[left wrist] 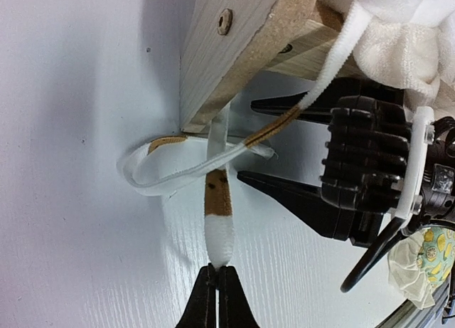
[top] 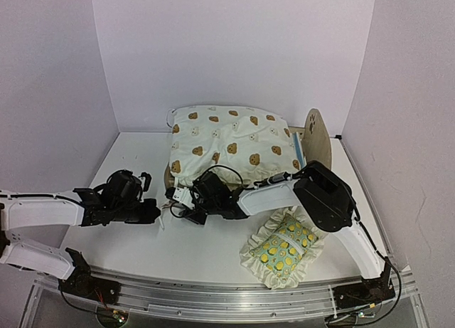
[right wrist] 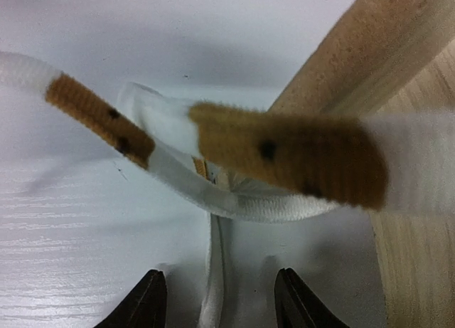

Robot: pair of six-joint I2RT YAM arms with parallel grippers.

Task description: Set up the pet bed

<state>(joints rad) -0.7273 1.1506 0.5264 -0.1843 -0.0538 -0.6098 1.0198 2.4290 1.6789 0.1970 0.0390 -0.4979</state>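
Observation:
The pet bed (top: 318, 139) stands at the back of the table, its paw-print headboard on the right. A cream bear-print cushion (top: 227, 143) lies on it. In the left wrist view a light-wood corner of the pet bed (left wrist: 227, 50) rises from the table. Below it my left gripper (left wrist: 217, 279) is shut on the end of a cushion tie (left wrist: 219, 225). My right gripper (right wrist: 220, 299) is open, with a white tie (right wrist: 212, 289) running loosely between its fingers. Another tie (right wrist: 284, 154) crosses close above. Both grippers meet at the bed's front left corner (top: 170, 182).
A small green lemon-print ruffled pillow (top: 284, 246) lies on the table at the front right, under the right arm's forearm. White walls close in the table on three sides. A metal rail (top: 213, 296) runs along the near edge.

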